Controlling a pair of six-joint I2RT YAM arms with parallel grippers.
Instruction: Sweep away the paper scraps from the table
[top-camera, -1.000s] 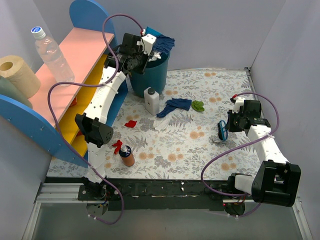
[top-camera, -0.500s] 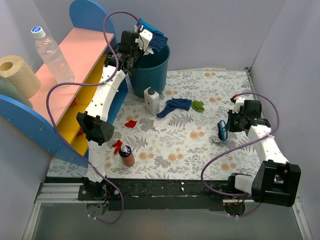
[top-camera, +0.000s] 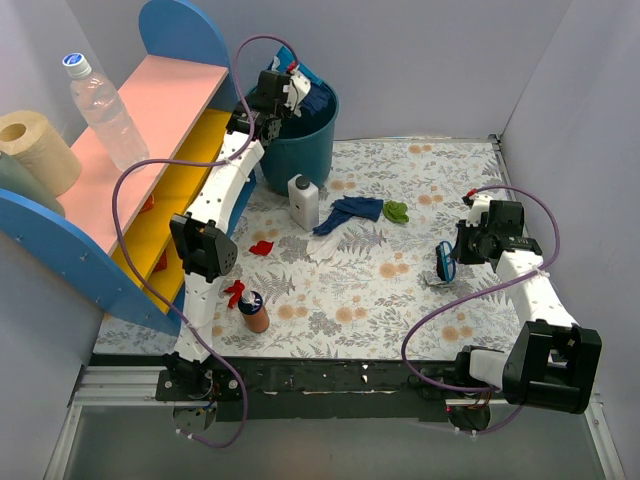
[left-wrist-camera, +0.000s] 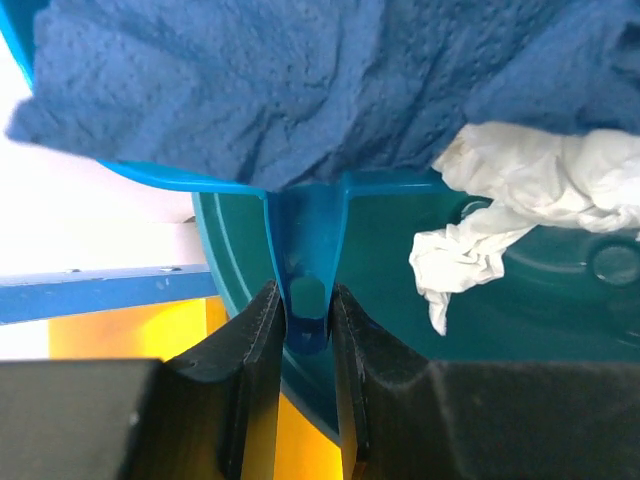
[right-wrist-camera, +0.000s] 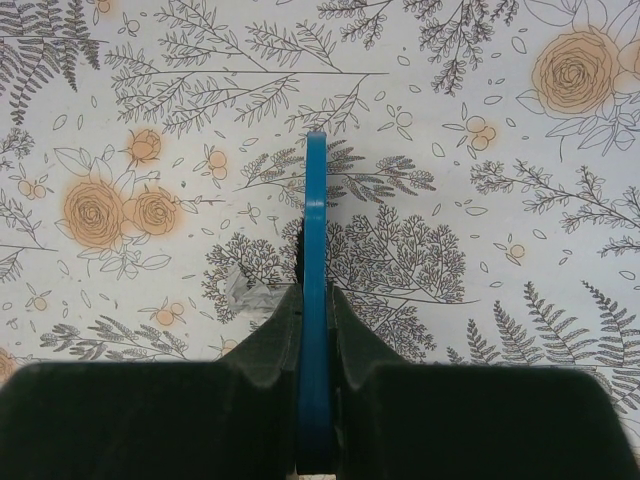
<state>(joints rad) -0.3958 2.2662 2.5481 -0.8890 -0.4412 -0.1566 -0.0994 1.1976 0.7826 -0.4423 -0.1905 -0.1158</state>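
My left gripper is shut on the handle of the blue dustpan, held tipped over the teal bin. A dark blue paper wad lies in the pan, and a white wad is inside the bin. My right gripper is shut on the blue hand brush, held low over the table. A silver-grey scrap lies just left of the brush. On the table lie a dark blue wad, a green wad and red wads.
A white bottle stands in front of the bin. A small orange bottle stands near the front left. The pink-and-yellow shelf unit on the left holds a water bottle, a paper roll and red scraps.
My left arm has swung the dustpan back and left over the bin, tipping it more steeply. The right arm and brush have not moved.
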